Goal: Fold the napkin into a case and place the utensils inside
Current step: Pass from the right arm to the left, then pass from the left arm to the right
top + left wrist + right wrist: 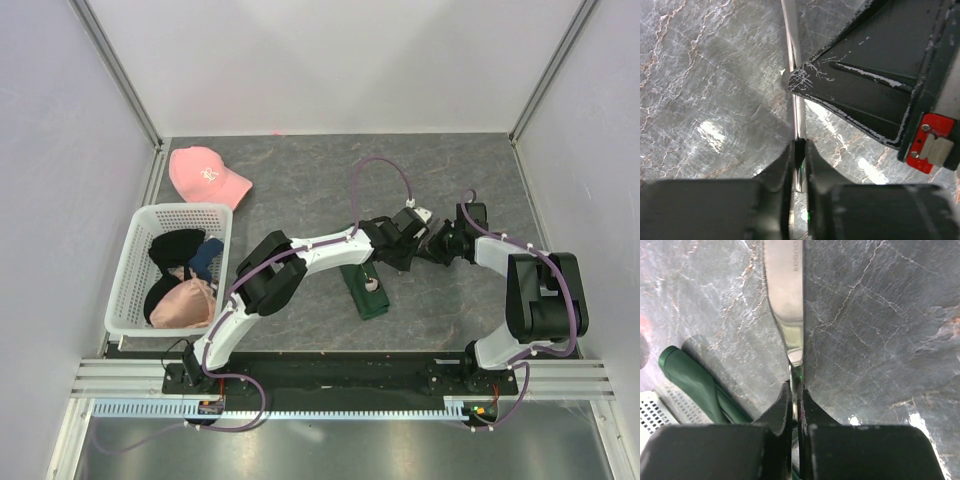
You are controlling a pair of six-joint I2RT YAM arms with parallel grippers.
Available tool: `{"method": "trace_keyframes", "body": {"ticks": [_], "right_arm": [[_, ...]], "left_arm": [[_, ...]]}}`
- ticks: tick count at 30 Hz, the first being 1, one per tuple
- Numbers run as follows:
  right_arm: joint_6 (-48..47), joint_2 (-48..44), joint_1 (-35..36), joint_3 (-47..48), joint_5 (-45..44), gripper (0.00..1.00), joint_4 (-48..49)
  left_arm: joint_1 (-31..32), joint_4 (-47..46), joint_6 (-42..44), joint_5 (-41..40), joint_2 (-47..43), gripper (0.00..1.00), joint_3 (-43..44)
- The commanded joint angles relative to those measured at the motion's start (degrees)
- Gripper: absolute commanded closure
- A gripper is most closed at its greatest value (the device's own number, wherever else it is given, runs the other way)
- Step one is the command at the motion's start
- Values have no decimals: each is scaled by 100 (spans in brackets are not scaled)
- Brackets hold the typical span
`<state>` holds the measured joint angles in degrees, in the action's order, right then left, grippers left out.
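The napkin (362,291) lies as a narrow dark green folded case on the table's middle, with a small pale shiny piece (371,284) on it. Its rolled edge (692,382) shows low left in the right wrist view. Just beyond it both grippers meet on one silver utensil. My left gripper (799,147) is shut on its thin shaft (796,107). My right gripper (795,387) is shut on the same utensil, whose broad flat end (785,290) points away. The right gripper's black finger (865,75) pinches the shaft further up in the left wrist view. From above, the left gripper (414,236) and right gripper (437,246) sit tip to tip.
A white basket (140,225) holding dark and pink clothes stands at the left, and its corner (650,412) shows in the right wrist view. A pink cap (207,175) lies behind it. White walls with metal posts enclose the dark marbled table (300,180).
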<state>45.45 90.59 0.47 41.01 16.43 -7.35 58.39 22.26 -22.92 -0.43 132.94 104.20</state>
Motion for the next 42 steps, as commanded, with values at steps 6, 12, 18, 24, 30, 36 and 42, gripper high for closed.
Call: {"method": "trace_keyframes", "body": {"ticks": [6,12,18,24,30,36,42], "right_arm": [[-844,196,-416,195,-500,72,-811],[-1135,170,-460,355,-439,47,-1014],[-1030,380,-373,355,-516,45,-1066],[-626,573,-92,548,-1114,53,-1382],[-476,644,146,724,-1607,55,-1646],[-335,671,374,724,-1783,55,-1681],[-124,688,445,487,-1853,69,-1620]], "left_arm": [[6,200,253,542,-5,98,30],[-38,182,217,746,-146,98,65],[-30,165,156,790,-137,98,56],[-21,121,112,571,-269,98,-75],[58,-64,33,368,-410,98,-286],[111,-134,6,429,-445,98,-164],[146,-126,-2,438,-462,98,-76]]}}
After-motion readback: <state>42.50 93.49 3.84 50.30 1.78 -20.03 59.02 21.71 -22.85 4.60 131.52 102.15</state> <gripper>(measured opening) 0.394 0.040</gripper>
